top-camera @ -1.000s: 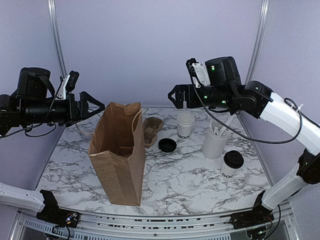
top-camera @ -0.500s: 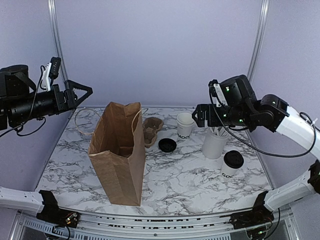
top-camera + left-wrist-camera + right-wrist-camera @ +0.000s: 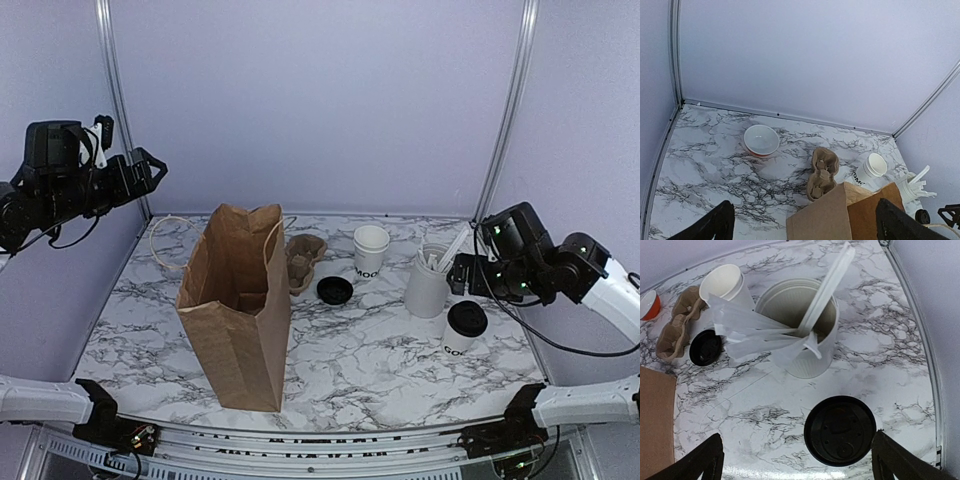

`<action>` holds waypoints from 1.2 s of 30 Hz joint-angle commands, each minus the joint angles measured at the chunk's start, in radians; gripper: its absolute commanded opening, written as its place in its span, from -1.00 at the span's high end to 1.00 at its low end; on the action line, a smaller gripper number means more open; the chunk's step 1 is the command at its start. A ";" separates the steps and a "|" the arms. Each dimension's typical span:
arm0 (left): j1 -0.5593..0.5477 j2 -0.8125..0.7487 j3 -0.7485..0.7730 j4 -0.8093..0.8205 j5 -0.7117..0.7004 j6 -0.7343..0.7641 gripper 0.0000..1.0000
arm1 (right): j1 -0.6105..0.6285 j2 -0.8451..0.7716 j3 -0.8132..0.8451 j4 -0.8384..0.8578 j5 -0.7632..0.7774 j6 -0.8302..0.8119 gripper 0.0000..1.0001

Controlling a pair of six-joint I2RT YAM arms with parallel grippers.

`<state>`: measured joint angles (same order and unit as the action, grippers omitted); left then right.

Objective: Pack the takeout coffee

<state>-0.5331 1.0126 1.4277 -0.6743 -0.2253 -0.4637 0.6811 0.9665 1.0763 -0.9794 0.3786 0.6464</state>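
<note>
The takeout coffee (image 3: 466, 328), a white paper cup with dark lettering and a black lid (image 3: 840, 431), stands at the right of the marble table. My right gripper (image 3: 460, 273) hovers just above and behind it, open; in the right wrist view (image 3: 797, 465) its dark fingers frame the lid from above without touching it. A tall brown paper bag (image 3: 238, 300) stands open at left centre. My left gripper (image 3: 148, 168) is high at the far left, well away from the bag, open and empty; in the left wrist view (image 3: 805, 230) the bag's rim (image 3: 850, 215) lies below it.
Stacked lidless white cups (image 3: 371, 248) stand behind a loose black lid (image 3: 335, 290). A white cylinder with utensils (image 3: 428, 280) stands right behind the coffee. A cardboard cup carrier (image 3: 305, 258) lies by the bag. A white and orange bowl (image 3: 761, 140) sits at the back left.
The left arm pulled back up and to the left, away from the bag. The right arm swung right and down from the middle to just above the coffee. Both grippers stayed open.
</note>
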 commanded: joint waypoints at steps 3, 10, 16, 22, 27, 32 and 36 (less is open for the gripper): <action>0.169 0.029 -0.041 0.026 0.258 -0.020 -0.98 | -0.095 -0.065 -0.122 -0.057 -0.039 0.055 -1.00; 0.239 0.030 -0.085 0.054 0.341 -0.029 -0.98 | -0.141 -0.056 -0.216 0.020 -0.065 0.026 -0.99; 0.245 0.027 -0.096 0.055 0.356 -0.025 -0.98 | -0.158 -0.012 -0.228 0.081 -0.071 -0.021 -0.91; 0.245 0.020 -0.115 0.057 0.353 -0.026 -0.98 | -0.166 0.025 -0.229 0.119 -0.082 -0.052 -0.80; 0.246 0.017 -0.125 0.058 0.358 -0.029 -0.98 | -0.169 0.050 -0.238 0.115 -0.065 -0.052 -0.73; 0.245 0.024 -0.125 0.057 0.367 -0.030 -0.98 | -0.171 0.054 -0.247 0.111 -0.056 -0.038 -0.72; 0.246 0.030 -0.125 0.057 0.372 -0.030 -0.98 | -0.172 0.072 -0.254 0.110 -0.058 -0.032 -0.70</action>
<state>-0.2935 1.0447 1.3106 -0.6468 0.1314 -0.4900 0.5205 1.0203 0.8333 -0.8749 0.3172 0.6018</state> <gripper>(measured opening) 0.993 0.856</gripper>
